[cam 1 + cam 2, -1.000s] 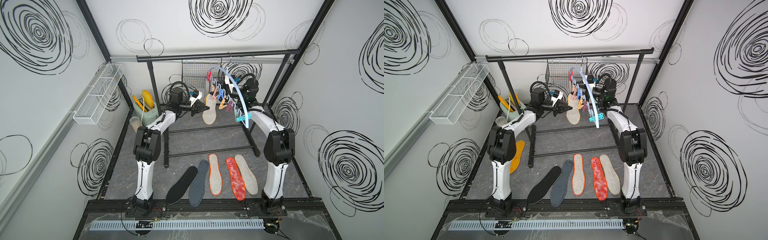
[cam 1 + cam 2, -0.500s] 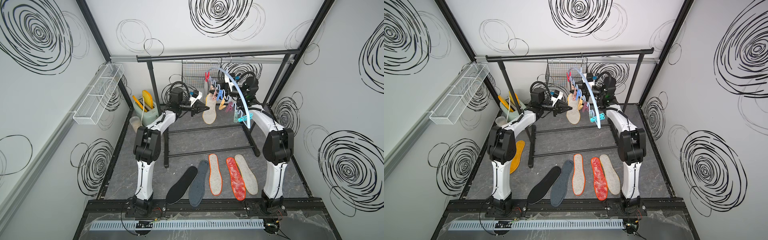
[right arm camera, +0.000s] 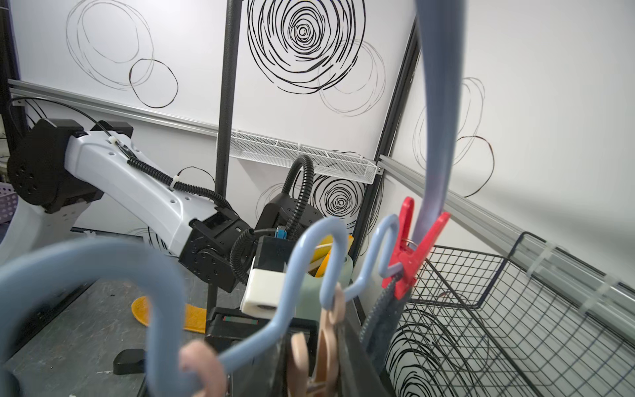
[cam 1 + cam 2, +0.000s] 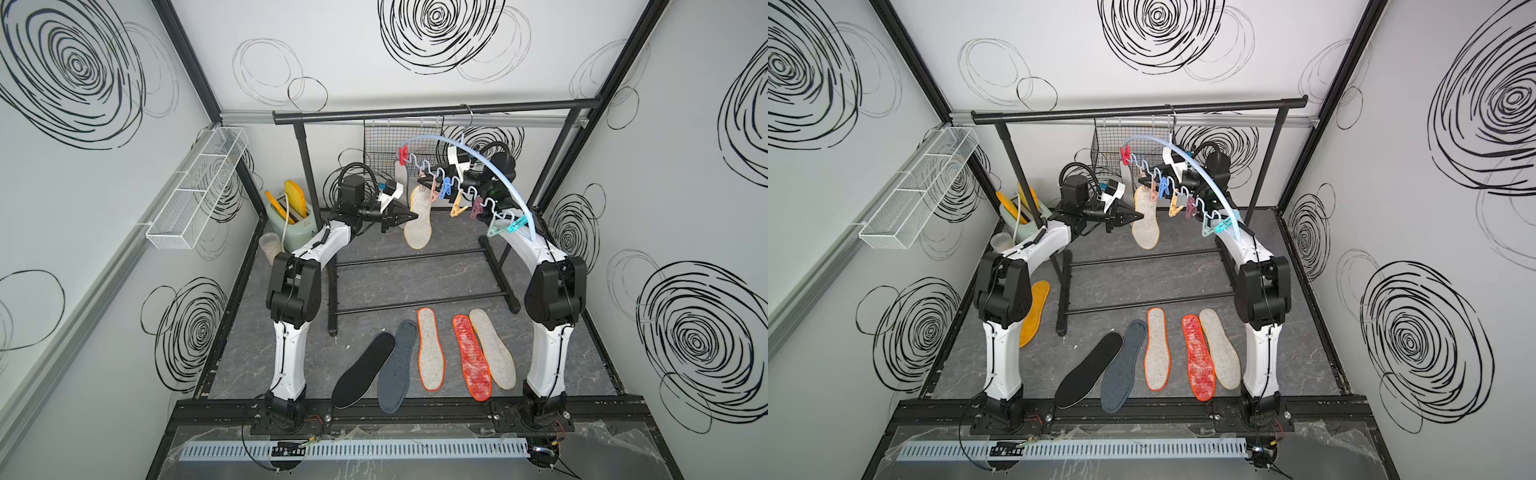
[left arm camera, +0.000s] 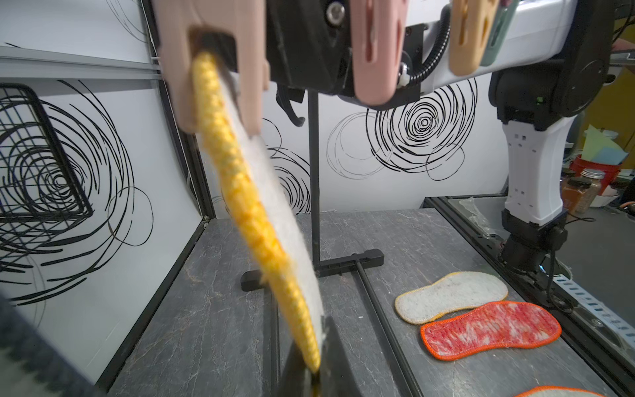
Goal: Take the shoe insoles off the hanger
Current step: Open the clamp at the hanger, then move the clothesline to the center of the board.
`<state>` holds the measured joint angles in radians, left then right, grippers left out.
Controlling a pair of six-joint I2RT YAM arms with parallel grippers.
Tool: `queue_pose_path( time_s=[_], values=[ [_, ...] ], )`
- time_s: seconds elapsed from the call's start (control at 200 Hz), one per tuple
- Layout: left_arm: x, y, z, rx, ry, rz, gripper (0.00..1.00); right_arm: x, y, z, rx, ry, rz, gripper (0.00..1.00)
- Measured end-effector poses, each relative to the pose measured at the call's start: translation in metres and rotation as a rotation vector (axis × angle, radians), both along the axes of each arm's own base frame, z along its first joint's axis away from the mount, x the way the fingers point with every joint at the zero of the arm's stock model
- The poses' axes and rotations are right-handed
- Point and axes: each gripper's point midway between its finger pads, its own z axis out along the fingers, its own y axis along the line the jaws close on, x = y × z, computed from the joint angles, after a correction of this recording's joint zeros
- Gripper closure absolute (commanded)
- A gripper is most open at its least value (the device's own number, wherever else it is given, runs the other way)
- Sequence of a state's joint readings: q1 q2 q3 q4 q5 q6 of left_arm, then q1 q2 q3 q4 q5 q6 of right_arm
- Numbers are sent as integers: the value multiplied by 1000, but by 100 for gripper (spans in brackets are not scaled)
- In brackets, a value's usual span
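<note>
The pale blue hanger (image 4: 492, 168) hangs by its hook from the black rail (image 4: 374, 114). A beige insole (image 4: 417, 226) with a yellow edge hangs from a pink peg (image 5: 213, 68). My left gripper (image 4: 409, 216) is shut on this insole's side edge, about halfway down. My right gripper (image 3: 321, 374) is closing on the pink peg (image 3: 326, 343), up at the wavy bar. A dark grey insole (image 3: 381, 326) hangs from the red peg (image 3: 409, 247). Several insoles lie on the floor in front: black (image 4: 363, 370), grey-blue (image 4: 397, 365), white (image 4: 430, 349), red (image 4: 471, 357), beige (image 4: 492, 349).
An orange-yellow insole (image 4: 1034, 316) lies behind my left arm. A mint toaster (image 4: 291, 222) and a cup (image 4: 270, 245) stand at the back left. A black wire basket (image 4: 384, 145) hangs behind the hanger. A white wire shelf (image 4: 199, 183) is on the left wall. The rack's low bars (image 4: 415, 299) cross the floor.
My right gripper is closing on the pink peg. The hanger has swung slightly. My left gripper has kept its hold on the beige insole.
</note>
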<state>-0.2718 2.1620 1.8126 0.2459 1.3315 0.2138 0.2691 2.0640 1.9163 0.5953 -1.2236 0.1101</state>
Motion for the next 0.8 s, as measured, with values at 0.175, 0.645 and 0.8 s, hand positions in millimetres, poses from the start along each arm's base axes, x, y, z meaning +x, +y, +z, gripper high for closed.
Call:
queue_pose_path(
  time_s=[0.175,0.645,0.8],
  values=[
    [4,0,-6,18,26,31,100,2,0,-1,2,7,-5,86],
    [-27,20,-76,140,404,313,100,13,0,-3,16,35,-47,23],
    [-54,21,-36,115,366,365,98,16,0,-11,17,50,-62,22]
  ],
)
